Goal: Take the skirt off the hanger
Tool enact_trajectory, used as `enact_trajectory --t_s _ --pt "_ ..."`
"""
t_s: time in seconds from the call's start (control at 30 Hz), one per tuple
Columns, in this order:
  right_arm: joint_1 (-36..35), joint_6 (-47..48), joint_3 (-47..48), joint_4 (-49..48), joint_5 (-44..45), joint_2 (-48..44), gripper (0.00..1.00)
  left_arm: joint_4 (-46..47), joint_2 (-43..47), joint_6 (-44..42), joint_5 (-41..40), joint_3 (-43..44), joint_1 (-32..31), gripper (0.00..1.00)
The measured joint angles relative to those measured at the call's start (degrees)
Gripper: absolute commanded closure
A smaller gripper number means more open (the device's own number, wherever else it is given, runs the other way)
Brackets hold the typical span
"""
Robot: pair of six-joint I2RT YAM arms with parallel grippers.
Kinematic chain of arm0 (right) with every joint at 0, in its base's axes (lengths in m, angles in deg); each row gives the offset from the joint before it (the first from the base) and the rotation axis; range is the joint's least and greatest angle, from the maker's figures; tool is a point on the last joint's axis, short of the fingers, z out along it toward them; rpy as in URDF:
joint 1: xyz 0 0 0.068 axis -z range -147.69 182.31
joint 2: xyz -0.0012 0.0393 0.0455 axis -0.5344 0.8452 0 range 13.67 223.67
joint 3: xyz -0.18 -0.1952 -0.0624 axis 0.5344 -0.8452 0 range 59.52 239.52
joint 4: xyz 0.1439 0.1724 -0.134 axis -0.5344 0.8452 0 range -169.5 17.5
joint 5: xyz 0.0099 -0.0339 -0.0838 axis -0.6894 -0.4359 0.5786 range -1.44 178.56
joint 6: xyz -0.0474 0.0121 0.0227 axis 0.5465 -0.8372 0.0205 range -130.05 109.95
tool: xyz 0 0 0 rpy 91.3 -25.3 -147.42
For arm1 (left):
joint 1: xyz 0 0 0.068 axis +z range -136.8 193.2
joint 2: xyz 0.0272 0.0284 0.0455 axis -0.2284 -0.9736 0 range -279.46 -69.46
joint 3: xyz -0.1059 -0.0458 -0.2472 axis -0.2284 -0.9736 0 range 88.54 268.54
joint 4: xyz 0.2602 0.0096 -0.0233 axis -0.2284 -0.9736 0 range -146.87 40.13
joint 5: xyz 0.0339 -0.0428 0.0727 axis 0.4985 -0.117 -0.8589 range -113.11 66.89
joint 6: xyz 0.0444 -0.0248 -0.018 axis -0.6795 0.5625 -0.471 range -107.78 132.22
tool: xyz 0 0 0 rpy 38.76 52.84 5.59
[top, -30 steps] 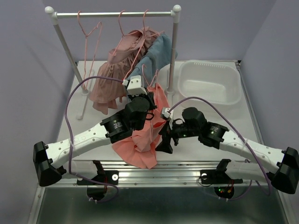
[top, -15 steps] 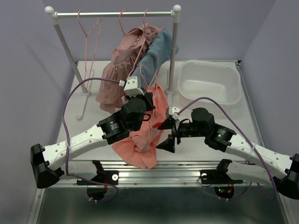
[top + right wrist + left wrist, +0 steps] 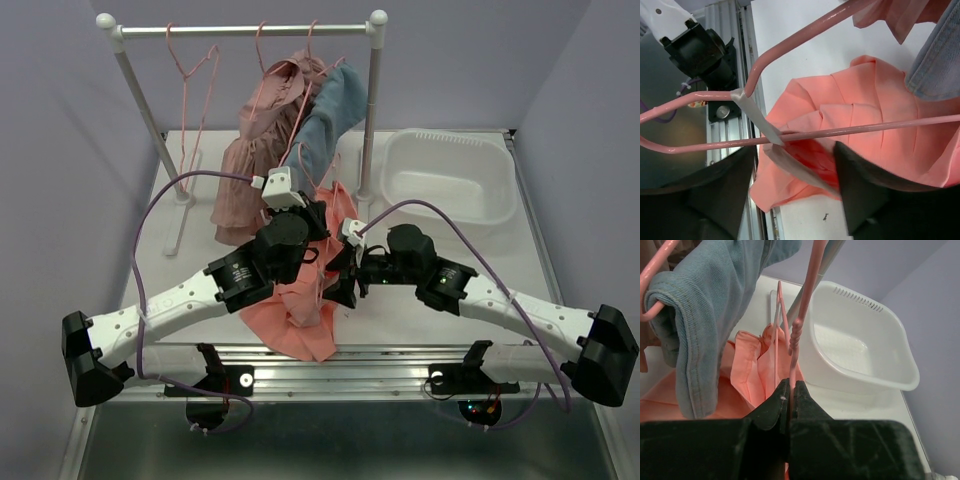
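Observation:
The salmon skirt [image 3: 300,312] hangs from a pink wire hanger [image 3: 306,165] and its lower part lies bunched on the table. My left gripper [image 3: 318,218] is shut on the hanger's neck [image 3: 795,335], just above the skirt's folds [image 3: 752,371]. My right gripper [image 3: 341,282] is open against the skirt's right side. In the right wrist view its jaws [image 3: 795,160] straddle the skirt's waist edge [image 3: 860,112] just below the hanger's bar [image 3: 875,126], beside a white ribbon loop [image 3: 756,116] that runs over the wire.
A white clothes rack [image 3: 240,30] stands at the back with a dusty-pink dress [image 3: 250,150], a blue denim garment [image 3: 325,120] and an empty pink hanger [image 3: 190,72]. A white tub [image 3: 450,180] sits at the back right, beside the rack's right post.
My right gripper has moved left and up onto the skirt's side. My left gripper, still shut on the hanger, has hardly moved.

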Motion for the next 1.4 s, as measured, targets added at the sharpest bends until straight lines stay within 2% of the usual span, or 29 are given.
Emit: enact_trajectory --t_s 0.03,0.13,0.17,0.2,0.43,0.8,1.07,1.3,1.4 --pt "0.0 0.1 0.0 -0.2 0.0 0.3 0.50 0.1 0.2 0.0 0.0 -0.3 0.0 1.00" --pt "0.0 0.1 0.0 -0.4 -0.2 0.5 0.70 1.4 0.3 -0.1 -0.3 -1.1 0.0 1.00" --pt "0.0 0.0 0.0 -0.4 -0.6 0.4 0.92 1.8 0.3 -0.1 -0.5 -1.4 0.0 1.00" --pt "0.0 0.1 0.0 -0.3 -1.0 0.2 0.99 2.3 0.2 -0.2 -1.0 -1.6 0.0 1.00" --pt "0.0 -0.9 -1.4 1.1 -5.4 -3.7 0.99 7.2 -2.4 0.0 -2.5 -2.7 2.0 1.00" --pt "0.7 -0.5 -1.5 5.4 -11.5 -5.0 0.99 8.9 -8.8 3.8 -6.5 -3.0 4.4 1.00" --pt "0.4 -2.4 -1.4 5.2 -8.2 -8.9 0.99 12.8 -9.4 4.8 -8.2 -7.9 4.9 1.00" --pt "0.4 -2.5 -1.5 7.1 -8.7 -9.5 0.99 12.0 -9.4 6.5 -8.4 -7.9 4.9 1.00" --pt "0.4 -2.9 -2.2 8.1 -7.9 -9.8 0.93 11.6 -9.3 6.1 -7.7 -7.2 4.9 1.00"
